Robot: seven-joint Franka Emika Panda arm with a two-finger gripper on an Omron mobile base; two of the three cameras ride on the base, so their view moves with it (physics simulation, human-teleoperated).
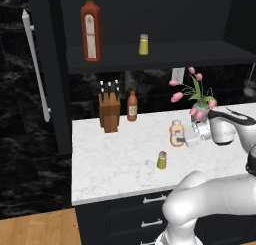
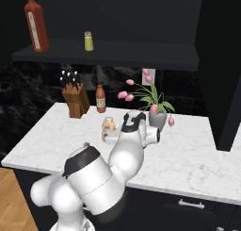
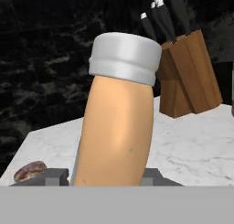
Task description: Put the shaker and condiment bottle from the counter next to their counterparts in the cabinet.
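black wall cabinet (image 1: 50, 89): matte, with white bar handle (image 1: 34, 64). white marble counter (image 1: 115, 159): veined, flat. gripper (image 1: 186, 138): jaws narrowed on the base of the condiment bottle (image 3: 114, 127), which stands between them on the counter; smooth peach body, ribless grey cap. shaker (image 1: 162, 160): small yellow-green cylinder, standing apart, nearer the counter's front edge.

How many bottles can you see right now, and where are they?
3: the tall red bottle on the cabinet shelf, the slim red-brown bottle beside the knife block, the condiment bottle between the jaws.
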